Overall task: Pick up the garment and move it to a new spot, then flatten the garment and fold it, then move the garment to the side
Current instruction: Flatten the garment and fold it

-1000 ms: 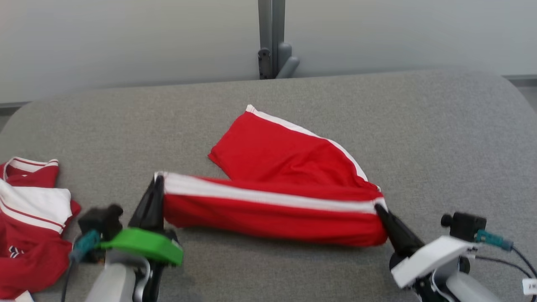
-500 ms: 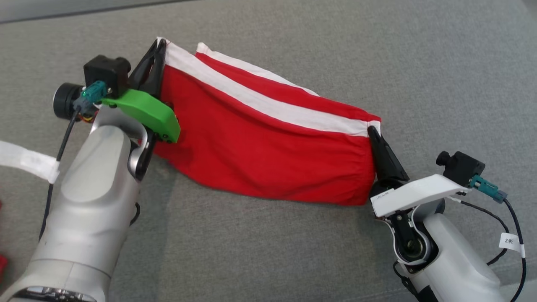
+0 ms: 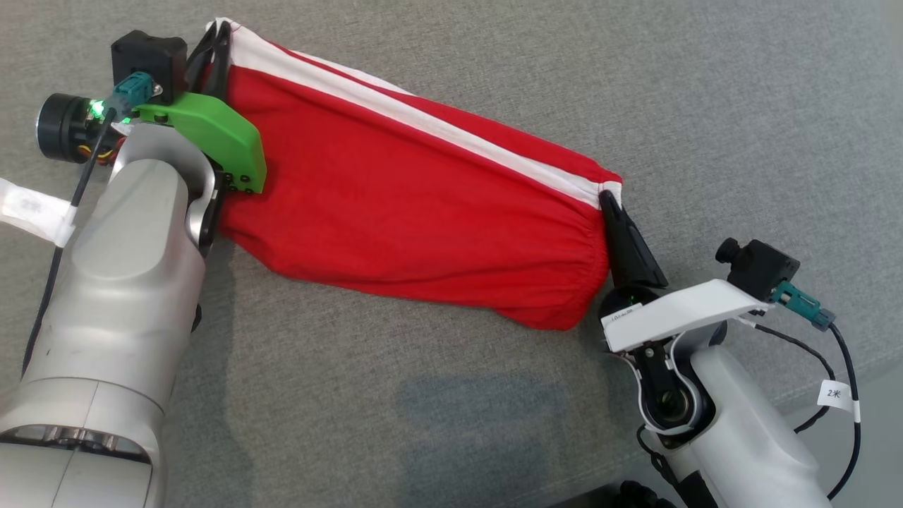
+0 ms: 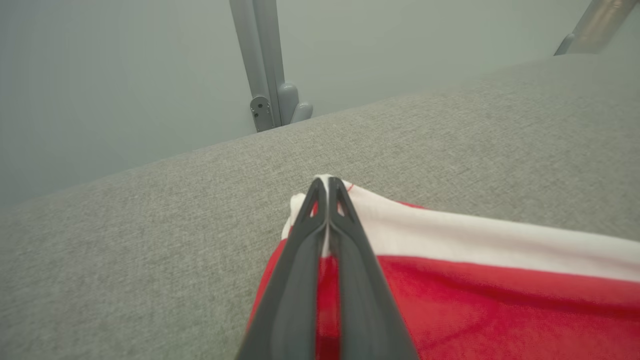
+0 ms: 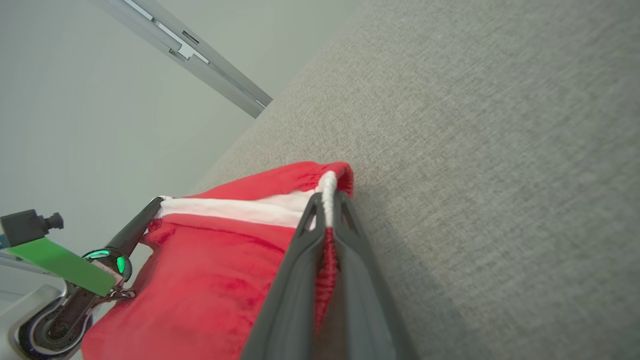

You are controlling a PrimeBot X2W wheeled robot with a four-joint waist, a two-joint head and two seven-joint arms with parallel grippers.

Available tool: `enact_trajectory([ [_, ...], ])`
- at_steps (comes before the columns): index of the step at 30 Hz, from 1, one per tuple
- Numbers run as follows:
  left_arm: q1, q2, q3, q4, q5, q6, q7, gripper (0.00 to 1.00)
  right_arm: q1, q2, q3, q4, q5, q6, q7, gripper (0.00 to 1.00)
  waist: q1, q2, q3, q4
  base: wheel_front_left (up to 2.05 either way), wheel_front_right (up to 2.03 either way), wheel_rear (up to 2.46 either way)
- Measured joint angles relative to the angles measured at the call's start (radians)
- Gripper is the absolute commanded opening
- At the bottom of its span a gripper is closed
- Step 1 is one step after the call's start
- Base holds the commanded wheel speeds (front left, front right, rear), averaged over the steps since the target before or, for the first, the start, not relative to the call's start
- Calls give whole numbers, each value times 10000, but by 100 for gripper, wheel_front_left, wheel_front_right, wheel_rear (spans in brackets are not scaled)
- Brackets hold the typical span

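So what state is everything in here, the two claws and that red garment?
left claw: shut, pinching a white-striped corner of the red garment.
right claw: shut, pinching the other end of the same striped edge.
red garment: stretched out between the two claws, above the grey table.

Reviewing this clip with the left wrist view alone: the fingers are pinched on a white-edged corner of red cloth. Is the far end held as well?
Observer: Yes. In the head view the right gripper is shut on the opposite corner of the red garment.
Operator: Is the cloth bunched between the two?
Observer: No, it spans from the left gripper to the right one as one broad panel, with the white stripe along its far edge.
Operator: What kind of edge is at the right end?
Observer: The right wrist view shows a gathered, elastic-looking hem between those fingers.
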Motion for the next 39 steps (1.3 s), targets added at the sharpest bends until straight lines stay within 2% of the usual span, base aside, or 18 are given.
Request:
enact_trajectory([
  [1, -22, -2, 33, 90, 0, 88, -2, 40, -31, 21, 61, 10, 38, 0, 0, 73, 0, 0, 56, -76, 0, 0, 0],
  [2, -35, 6, 88, 130, 0, 178, -2, 97, -43, 44, 111, 15, 63, 0, 0, 100, 0, 0, 103, -144, 0, 0, 0],
  [3, -41, 8, 146, 146, -2, 217, -2, 100, -59, 67, 128, -2, 52, 0, 0, 100, 0, 0, 139, -202, 0, 0, 0],
  [8, 30, -35, 278, 90, 19, 374, -2, 100, 32, 38, -384, -56, -803, 0, 2, 100, 0, 0, 46, -260, 0, 0, 0],
  [17, 1040, -305, 631, 587, -391, 474, 0, 100, 1128, -6, -2171, 0, -2982, 0, 2, 100, 0, 0, -829, 103, 0, 0, 0],
  [21, 1685, -393, 763, 1012, -642, 366, -2, 100, 1518, 98, -2566, 40, -3271, 0, 2, 100, 0, 0, -1345, 297, 0, 0, 0],
  [27, 2145, -575, 798, 1580, -1039, 61, 169, 100, 1610, 174, -2493, 136, -3294, 0, 2, 100, 0, 0, -2006, 458, 0, 0, 0],
  [28, 2177, -583, 796, 1651, -1051, 58, 203, 75, 1607, 178, -2452, 134, -3312, 0, 2, 100, 0, 0, -2057, 455, 0, 0, 0],
  [30, 2233, -598, 790, 1770, -1081, 54, 265, 15, 1601, 184, -2383, 144, -3329, 0, 2, 100, 0, 0, -2128, 421, 0, 0, 0],
  [31, 2265, -610, 788, 1797, -1095, 54, 265, 0, 1601, 184, -2359, 151, -3325, 0, 2, 100, 0, 0, -2160, 397, 0, 0, 0],
  [39, 2505, -577, 803, 2031, -1289, 36, 345, 0, 1608, 186, -2165, 217, -3219, 0, 2, 100, 0, 0, -2379, 197, 0, 0, 0],
])
